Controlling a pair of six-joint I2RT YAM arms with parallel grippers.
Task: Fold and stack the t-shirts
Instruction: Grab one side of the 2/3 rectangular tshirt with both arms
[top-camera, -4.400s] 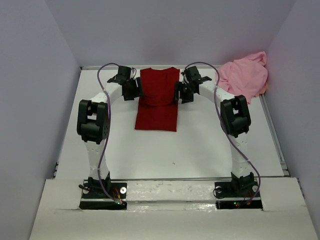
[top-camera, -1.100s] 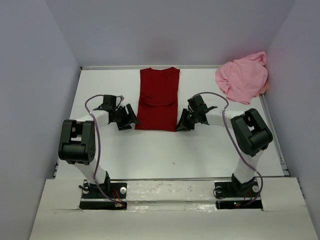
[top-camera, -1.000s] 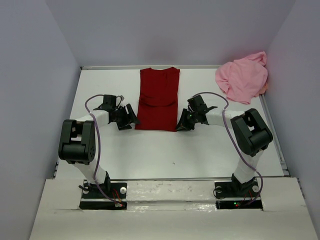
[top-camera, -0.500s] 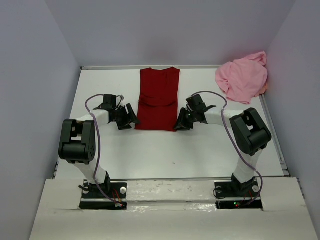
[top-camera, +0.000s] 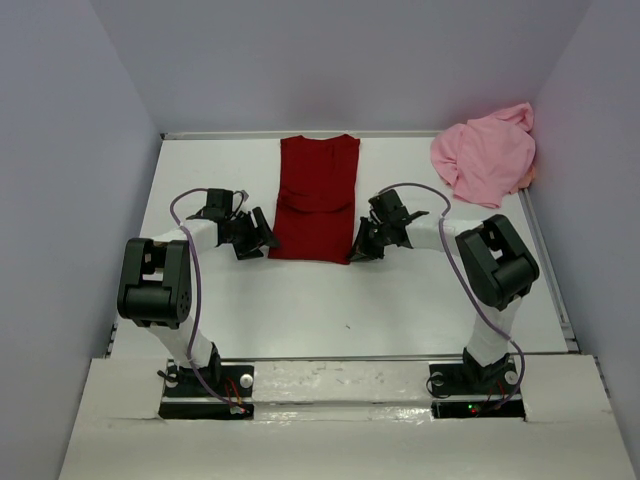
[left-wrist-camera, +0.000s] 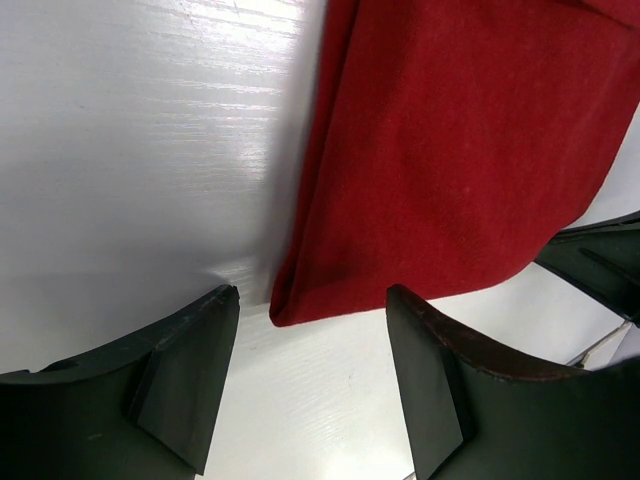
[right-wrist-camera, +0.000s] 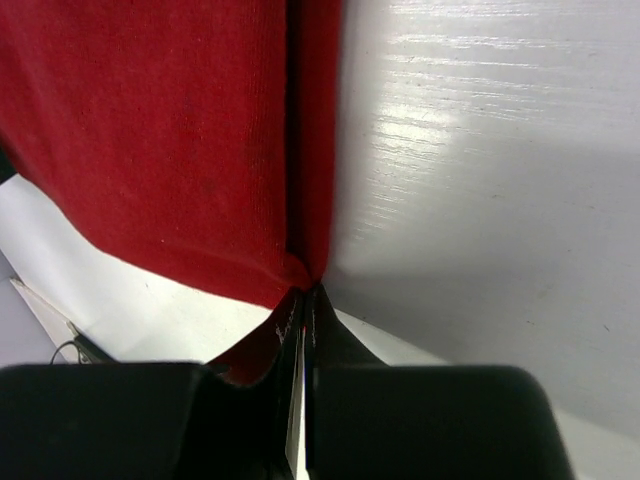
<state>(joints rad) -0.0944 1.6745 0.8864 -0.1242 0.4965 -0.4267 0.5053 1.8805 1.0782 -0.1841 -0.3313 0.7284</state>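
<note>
**Task state: early.** The dark red cloth t-shirt (top-camera: 316, 200) is laid flat at the centre-far part of the white table (top-camera: 300, 310). It is already narrowed into a long strip with no sleeves showing, and the crosswise fold is judged to be outstanding. The light pink cloth t-shirt (top-camera: 485, 155) is seen crumpled in the far right corner, well apart from the red one, neither folded nor stacked.

**Fingers.** The left gripper (left-wrist-camera: 310, 300) is held wide apart. Its fingers (left-wrist-camera: 180, 370) are set either side of the strip's near left corner, and no contact with the cloth is seen. The right gripper (right-wrist-camera: 303, 310) is clamped onto the near right corner, with a sliver of red cloth pinched between the closed fingers (right-wrist-camera: 400, 420).
</note>
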